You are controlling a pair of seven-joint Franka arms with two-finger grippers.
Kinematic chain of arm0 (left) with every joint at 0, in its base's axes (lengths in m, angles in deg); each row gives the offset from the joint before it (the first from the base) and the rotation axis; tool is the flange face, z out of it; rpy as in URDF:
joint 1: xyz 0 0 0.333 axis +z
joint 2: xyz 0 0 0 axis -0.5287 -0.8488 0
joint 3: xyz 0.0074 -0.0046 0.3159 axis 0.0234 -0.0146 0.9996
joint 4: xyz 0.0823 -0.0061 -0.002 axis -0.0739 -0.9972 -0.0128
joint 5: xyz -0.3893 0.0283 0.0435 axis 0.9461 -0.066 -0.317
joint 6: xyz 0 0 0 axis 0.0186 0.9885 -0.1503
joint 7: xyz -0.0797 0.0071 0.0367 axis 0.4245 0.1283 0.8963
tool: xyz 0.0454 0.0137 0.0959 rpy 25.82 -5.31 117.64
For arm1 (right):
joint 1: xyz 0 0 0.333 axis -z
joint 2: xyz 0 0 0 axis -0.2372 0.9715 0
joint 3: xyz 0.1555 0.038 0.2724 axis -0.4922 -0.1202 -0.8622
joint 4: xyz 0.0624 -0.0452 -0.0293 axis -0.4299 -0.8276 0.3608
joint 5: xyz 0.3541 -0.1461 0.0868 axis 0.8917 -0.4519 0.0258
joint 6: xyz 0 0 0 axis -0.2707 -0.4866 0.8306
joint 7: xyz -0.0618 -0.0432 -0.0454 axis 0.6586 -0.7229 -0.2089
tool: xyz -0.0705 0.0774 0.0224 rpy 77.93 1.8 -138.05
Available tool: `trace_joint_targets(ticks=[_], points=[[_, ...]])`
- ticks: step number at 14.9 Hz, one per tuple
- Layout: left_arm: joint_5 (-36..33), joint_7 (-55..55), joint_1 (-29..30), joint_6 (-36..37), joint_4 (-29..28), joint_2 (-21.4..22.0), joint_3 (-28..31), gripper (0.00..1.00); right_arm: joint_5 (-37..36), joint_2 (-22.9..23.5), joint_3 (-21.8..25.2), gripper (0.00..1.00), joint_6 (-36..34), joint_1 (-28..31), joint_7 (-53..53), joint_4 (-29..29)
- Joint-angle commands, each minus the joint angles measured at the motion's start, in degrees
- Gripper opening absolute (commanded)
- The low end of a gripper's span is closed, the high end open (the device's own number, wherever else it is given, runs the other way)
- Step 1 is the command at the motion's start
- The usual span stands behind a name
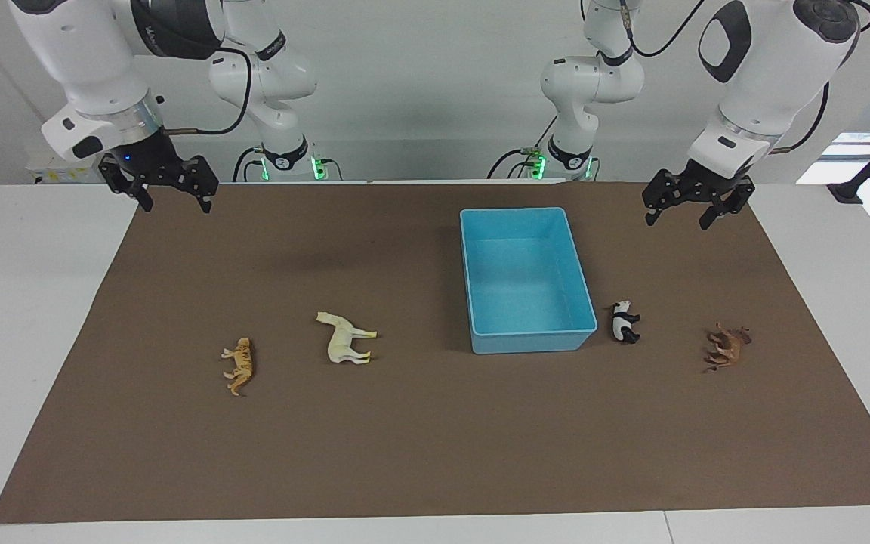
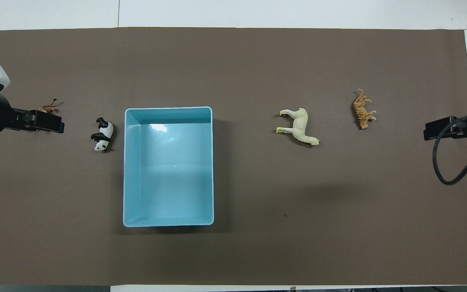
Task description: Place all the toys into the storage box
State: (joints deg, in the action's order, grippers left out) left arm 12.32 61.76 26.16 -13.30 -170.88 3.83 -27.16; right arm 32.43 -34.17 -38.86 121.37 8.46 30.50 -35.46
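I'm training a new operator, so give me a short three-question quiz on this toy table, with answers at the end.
1. True or false: the storage box already holds a toy.
2. Which toy lies closest beside the box: A the tiger, B the horse, C the panda, D the brown animal?
3. Fill in: the left gripper and the right gripper both hang ____ and hold nothing.

Key
1. False: the box is empty, and all four toys lie on the brown mat.
2. C
3. open
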Motion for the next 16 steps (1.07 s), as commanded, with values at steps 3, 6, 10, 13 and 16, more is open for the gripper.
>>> trace_joint_targets(ticks=[3, 6, 10, 13, 16], points=[[0.5, 0.4, 2.0, -0.4, -1.4, 1.4, 0.4, 1.0, 0.0, 7.1, -0.3, 1.0, 8.6, 0.6, 6.3, -1.9], [0.5, 0.3, 2.4, 0.7, -1.7, 1.7, 0.5, 1.0, 0.0, 11.1, -0.3, 1.0, 15.2, 0.3, 7.3, -2.4], [-5.2, -1.8, 1.4, -1.1, -2.7, 1.4, 0.1, 1.0, 0.0, 15.8, -0.4, 1.0, 23.1, -0.4, 9.8, -3.2], [-5.4, -5.1, 0.9, -10.5, -8.4, 0.7, 0.1, 1.0, 0.0, 18.5, -0.3, 1.0, 26.7, -0.9, 9.8, -3.7], [-5.9, -4.7, 1.6, -24.4, -17.6, -1.7, 0.2, 1.0, 0.1, 22.3, -0.4, 1.0, 30.8, -0.7, 10.2, -4.2]])
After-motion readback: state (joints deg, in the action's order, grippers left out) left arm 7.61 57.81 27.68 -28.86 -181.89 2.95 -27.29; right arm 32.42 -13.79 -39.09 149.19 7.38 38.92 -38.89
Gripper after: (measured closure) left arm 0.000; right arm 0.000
